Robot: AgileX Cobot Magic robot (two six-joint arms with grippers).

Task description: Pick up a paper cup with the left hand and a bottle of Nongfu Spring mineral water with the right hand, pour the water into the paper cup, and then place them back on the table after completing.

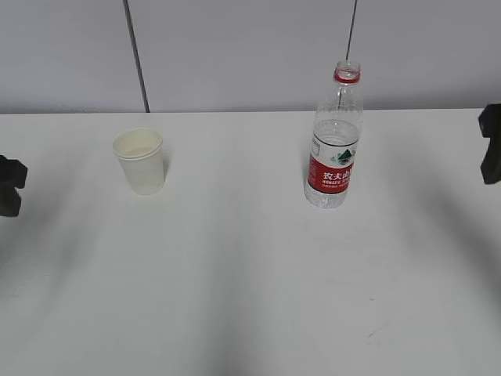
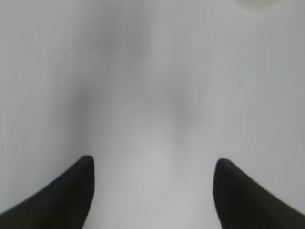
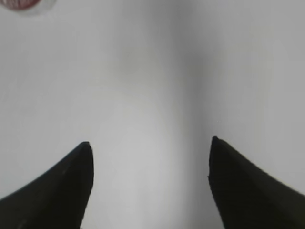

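A cream-white paper cup (image 1: 140, 160) stands upright on the white table (image 1: 250, 274), left of the middle; no liquid shows inside it. The Nongfu Spring bottle (image 1: 335, 141) stands upright to its right, uncapped, with a red label and a red neck ring. My left gripper (image 1: 9, 185) shows at the left edge, well away from the cup. In the left wrist view that gripper (image 2: 152, 164) is open over bare table, with the cup's edge (image 2: 257, 4) at the top. The right gripper (image 1: 491, 143) sits at the right edge. In the right wrist view it (image 3: 148, 143) is open and empty; the bottle (image 3: 24, 5) peeks in at the top left.
A grey wall (image 1: 250, 47) with a dark vertical seam (image 1: 137, 55) runs behind the table's far edge. Soft shadows lie across the tabletop near both sides.
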